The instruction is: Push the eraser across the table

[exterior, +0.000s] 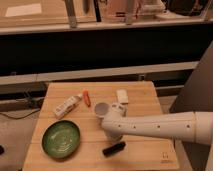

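Eraser, white block, lies on far part of wooden table, right of centre, near back edge. Gripper hangs over table middle, just front-left of eraser; contact unclear, and whether spread or closed cannot be told. White arm reaches in from right. Green bowl front-left. White tube and orange stick far-left. Black object near front edge.

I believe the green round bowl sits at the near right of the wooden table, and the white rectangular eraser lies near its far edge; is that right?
Not quite: the camera view shows the green round bowl at the near left of the wooden table, not the right. The white rectangular eraser does lie near the far edge; the gripper is over the table's middle.
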Robot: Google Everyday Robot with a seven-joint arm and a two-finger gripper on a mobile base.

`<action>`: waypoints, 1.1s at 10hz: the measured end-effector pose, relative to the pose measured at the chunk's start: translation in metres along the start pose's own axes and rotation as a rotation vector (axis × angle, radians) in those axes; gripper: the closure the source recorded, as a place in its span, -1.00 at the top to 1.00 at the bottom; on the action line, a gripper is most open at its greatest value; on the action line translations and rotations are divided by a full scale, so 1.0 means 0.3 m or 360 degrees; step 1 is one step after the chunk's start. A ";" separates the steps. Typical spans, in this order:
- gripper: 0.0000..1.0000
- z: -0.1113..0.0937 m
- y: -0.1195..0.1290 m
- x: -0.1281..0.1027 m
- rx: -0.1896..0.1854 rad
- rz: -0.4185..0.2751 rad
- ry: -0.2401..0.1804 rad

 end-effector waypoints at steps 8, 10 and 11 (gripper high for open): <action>-0.91 0.009 0.071 -0.040 0.0009 0.0002 -0.0095; -0.91 -0.003 0.079 -0.058 0.0035 -0.0024 -0.0099; -0.91 -0.008 0.081 -0.066 0.0044 -0.0035 -0.0099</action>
